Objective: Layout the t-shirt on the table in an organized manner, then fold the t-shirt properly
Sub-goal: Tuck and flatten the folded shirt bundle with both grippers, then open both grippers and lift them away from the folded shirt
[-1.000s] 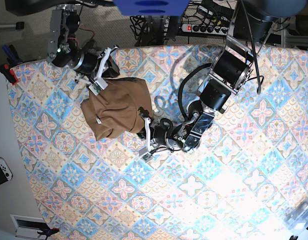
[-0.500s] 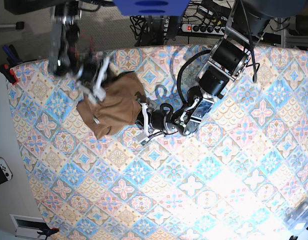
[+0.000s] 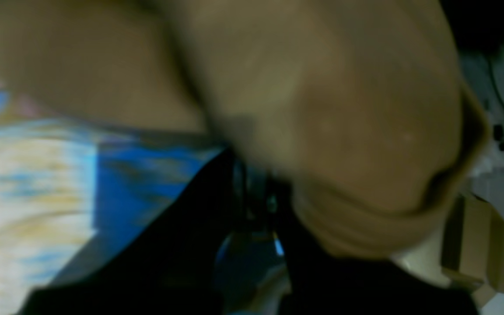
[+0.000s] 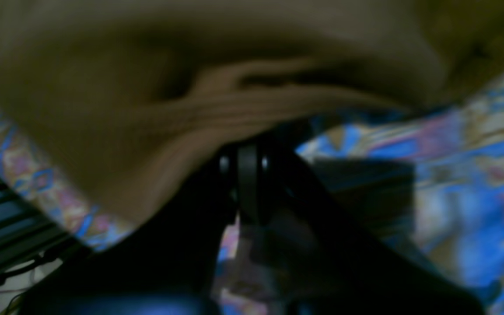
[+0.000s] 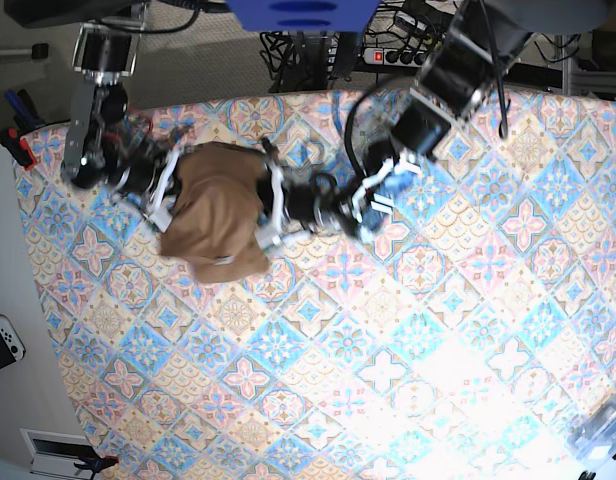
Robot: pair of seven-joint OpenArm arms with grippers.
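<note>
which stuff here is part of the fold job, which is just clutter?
Job:
- t-shirt, bunched
- table
- left tool and right tool, both shut on the t-shirt

Clutter:
- power strip
- white game controller
- clear plastic box

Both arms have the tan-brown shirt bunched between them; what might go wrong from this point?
1. The tan-brown cloth t-shirt is still a crumpled bundle, so spreading may leave hidden folds or a twisted layer.
2. The left gripper and right gripper pinch opposite sides; uneven pulling may slip one grip.
3. The bundle sits near the patterned table edge and might slide off.
</note>
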